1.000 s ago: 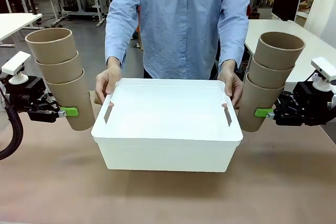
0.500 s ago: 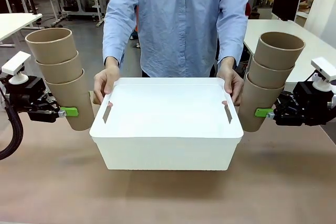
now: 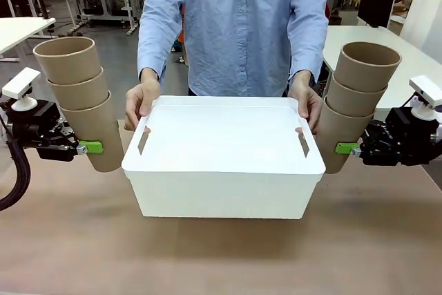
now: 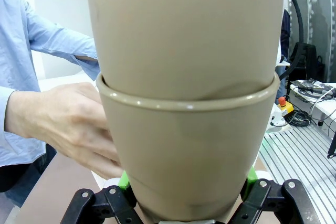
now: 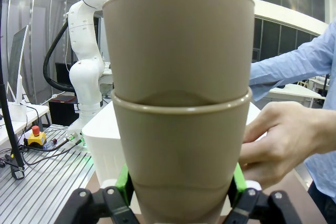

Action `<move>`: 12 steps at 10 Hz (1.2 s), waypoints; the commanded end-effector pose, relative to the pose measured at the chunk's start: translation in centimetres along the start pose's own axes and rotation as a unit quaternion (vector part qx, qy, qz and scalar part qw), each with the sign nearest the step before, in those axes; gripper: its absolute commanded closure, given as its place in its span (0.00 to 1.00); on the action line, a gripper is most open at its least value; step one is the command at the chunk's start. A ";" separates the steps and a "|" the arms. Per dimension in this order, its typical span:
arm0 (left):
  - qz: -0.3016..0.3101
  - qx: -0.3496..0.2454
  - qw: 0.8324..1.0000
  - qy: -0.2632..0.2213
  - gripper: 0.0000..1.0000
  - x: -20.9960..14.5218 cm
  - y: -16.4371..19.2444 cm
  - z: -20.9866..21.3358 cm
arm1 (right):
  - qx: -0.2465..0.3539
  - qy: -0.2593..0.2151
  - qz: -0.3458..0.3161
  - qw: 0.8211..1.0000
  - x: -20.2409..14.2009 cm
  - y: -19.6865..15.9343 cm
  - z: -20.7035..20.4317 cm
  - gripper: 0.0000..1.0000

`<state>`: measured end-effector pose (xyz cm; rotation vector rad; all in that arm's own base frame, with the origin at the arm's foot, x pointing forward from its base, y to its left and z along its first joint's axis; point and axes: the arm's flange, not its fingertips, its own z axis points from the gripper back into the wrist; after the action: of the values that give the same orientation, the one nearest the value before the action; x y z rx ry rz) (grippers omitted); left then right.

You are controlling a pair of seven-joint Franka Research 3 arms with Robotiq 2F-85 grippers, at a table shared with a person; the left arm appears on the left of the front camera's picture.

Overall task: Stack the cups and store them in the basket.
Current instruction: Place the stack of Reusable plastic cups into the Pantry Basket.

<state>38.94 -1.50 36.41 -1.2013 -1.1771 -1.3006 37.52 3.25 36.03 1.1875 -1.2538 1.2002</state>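
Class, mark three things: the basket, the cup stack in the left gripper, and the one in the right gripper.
basket [image 3: 221, 195], front view, near wall.
left cup stack [image 3: 100, 132], front view, bottom cup's side.
right cup stack [image 3: 335, 136], front view, bottom cup's side.

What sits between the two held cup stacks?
The white basket, held by the person, spans the gap between left stack and right stack, front view.
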 end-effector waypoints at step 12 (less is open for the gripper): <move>-0.002 -0.002 1.000 -0.002 0.15 0.3 -0.1 0.0 | 0.000 0.000 0.000 1.000 0.0 0.0 0.0 0.15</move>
<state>38.94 -1.50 36.41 -1.2013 -1.1771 -1.3006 37.52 3.25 35.94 1.1889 -1.2521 1.1987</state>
